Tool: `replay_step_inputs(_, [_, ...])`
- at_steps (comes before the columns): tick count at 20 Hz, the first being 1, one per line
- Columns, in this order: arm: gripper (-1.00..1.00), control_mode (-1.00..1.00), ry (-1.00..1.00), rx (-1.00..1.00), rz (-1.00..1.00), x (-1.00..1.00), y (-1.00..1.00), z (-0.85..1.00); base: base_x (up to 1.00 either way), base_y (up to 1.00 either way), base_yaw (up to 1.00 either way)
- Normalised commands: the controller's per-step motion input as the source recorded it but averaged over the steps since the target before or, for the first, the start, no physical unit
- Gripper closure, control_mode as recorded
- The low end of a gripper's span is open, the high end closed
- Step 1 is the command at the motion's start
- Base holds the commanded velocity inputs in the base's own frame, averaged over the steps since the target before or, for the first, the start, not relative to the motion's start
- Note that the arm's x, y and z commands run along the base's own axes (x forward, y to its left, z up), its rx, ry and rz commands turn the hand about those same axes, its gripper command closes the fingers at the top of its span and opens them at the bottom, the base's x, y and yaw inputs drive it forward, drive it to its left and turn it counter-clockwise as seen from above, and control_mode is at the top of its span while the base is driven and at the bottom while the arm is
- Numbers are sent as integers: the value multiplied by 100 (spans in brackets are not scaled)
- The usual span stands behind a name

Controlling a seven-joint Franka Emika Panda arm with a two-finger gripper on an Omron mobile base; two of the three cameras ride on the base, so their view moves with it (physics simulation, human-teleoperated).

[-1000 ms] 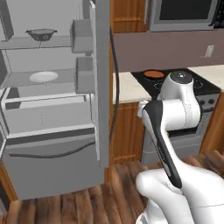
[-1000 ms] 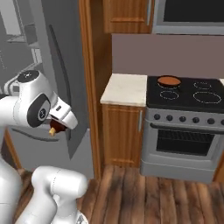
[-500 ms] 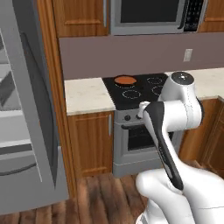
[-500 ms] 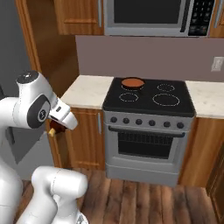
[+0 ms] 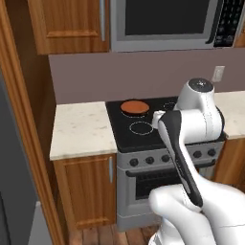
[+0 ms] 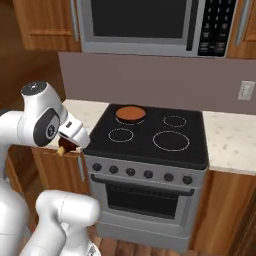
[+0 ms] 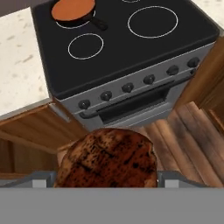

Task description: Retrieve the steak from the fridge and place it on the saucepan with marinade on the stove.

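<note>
My gripper (image 7: 107,180) is shut on the steak (image 7: 107,159), a dark red-brown seared lump that sits low in the hand view. From the right base view, the gripper (image 6: 68,144) hangs at the stove's front left corner, with the steak (image 6: 61,149) showing under it. The stove (image 5: 125,130) (image 6: 150,145) (image 7: 131,48) is a black cooktop with white rings. On its back left burner stands the saucepan with marinade (image 5: 134,107) (image 6: 131,113) (image 7: 73,9), well beyond the steak. A grey side of the fridge (image 5: 12,182) shows at the far left.
A microwave (image 5: 162,21) (image 6: 145,22) hangs over the stove. Pale stone counters flank it on the left (image 5: 81,129) and on the right (image 6: 230,140). Wooden cabinets stand below and above. The oven front with black knobs (image 7: 127,87) faces me over a wood floor.
The whole picture has shifted: the base has driven from the open fridge to the stove, which now stands in the middle. The gripper keeps its hold on the steak.
</note>
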Motion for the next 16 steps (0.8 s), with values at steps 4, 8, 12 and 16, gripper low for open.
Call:
replay_step_inputs(4, [100, 100, 0, 0, 0, 0, 0, 0, 83, -26, 15])
replay_step_inputs(8, [100, 100, 0, 0, 0, 0, 0, 0, 53, -14, 8])
replay_step_inputs(12, [100, 100, 0, 0, 0, 0, 0, 0, 5, -41, 0])
replay_step_inputs(16, [100, 100, 0, 0, 0, 0, 0, 0, 19, -41, 0])
